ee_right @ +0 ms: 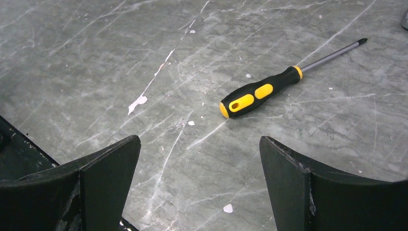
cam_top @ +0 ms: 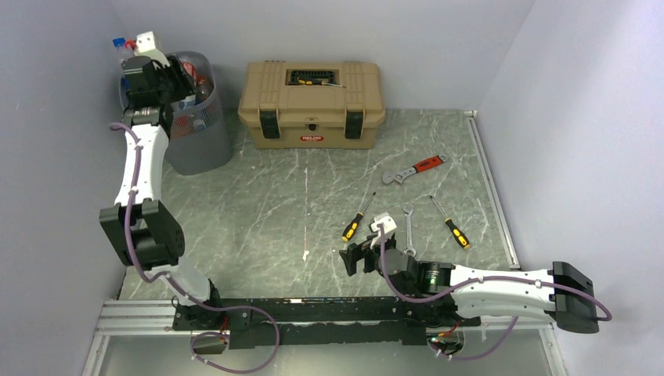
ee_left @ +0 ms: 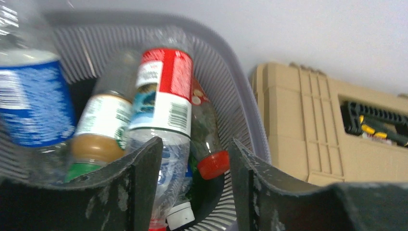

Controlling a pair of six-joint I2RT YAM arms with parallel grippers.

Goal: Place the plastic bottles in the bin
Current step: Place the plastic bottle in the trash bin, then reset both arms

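The grey mesh bin [cam_top: 200, 145] stands at the back left corner. Several plastic bottles lie inside it: one with a red-white label [ee_left: 163, 91], one with a blue label [ee_left: 33, 101], one with orange liquid [ee_left: 98, 130], and others beneath. A bottle top [cam_top: 120, 45] pokes up at the bin's far left rim. My left gripper [cam_top: 160, 66] hovers over the bin's mouth, open and empty; in the left wrist view [ee_left: 195, 142] the bottles show between its fingers, below them. My right gripper [cam_top: 356, 258] is open and empty, low over the bare table [ee_right: 199, 159].
A tan toolbox [cam_top: 312, 102] stands right of the bin, also in the left wrist view [ee_left: 308, 130]. A yellow-black screwdriver [ee_right: 262, 91] lies ahead of my right gripper. A wrench [cam_top: 408, 227], a second screwdriver [cam_top: 450, 223] and a red-handled wrench [cam_top: 415, 168] lie further right.
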